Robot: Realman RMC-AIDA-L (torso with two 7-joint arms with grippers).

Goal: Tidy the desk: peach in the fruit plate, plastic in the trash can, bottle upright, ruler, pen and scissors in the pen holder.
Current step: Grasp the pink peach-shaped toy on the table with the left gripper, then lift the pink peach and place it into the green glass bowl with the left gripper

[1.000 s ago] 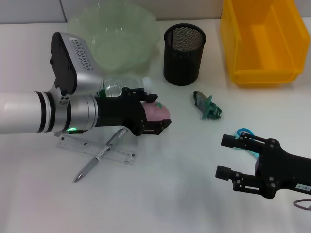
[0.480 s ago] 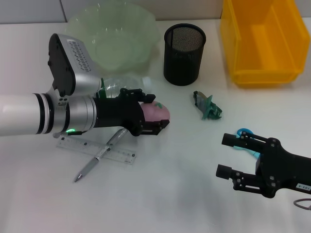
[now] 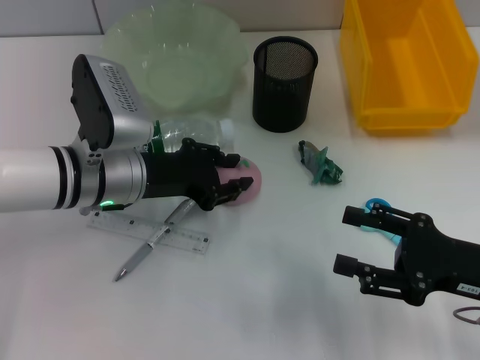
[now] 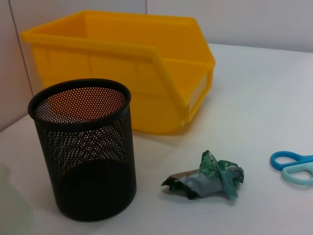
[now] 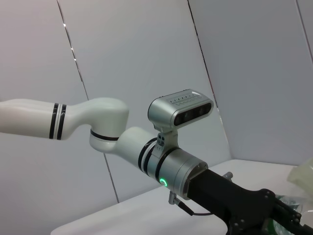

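My left gripper (image 3: 227, 181) reaches in from the left and is closing on the pink peach (image 3: 252, 177), low over the table. The clear bottle (image 3: 191, 133) lies on its side just behind it. The ruler (image 3: 180, 237) and the pen (image 3: 142, 251) lie crossed under the left arm. The crumpled green plastic (image 3: 319, 164) lies right of the peach and also shows in the left wrist view (image 4: 205, 177). The blue scissors (image 3: 377, 205) are partly hidden by my right gripper (image 3: 351, 241), which is open and empty at the front right.
The green glass fruit plate (image 3: 176, 49) stands at the back left. The black mesh pen holder (image 3: 285, 73) stands at the back centre. The yellow bin (image 3: 405, 60) stands at the back right. The left wrist view shows the holder (image 4: 83, 152), bin (image 4: 122, 68) and scissors handles (image 4: 293, 166).
My left gripper's fingers are closing in on the peach, and gripper and peach have shifted slightly left. The right arm has not moved.
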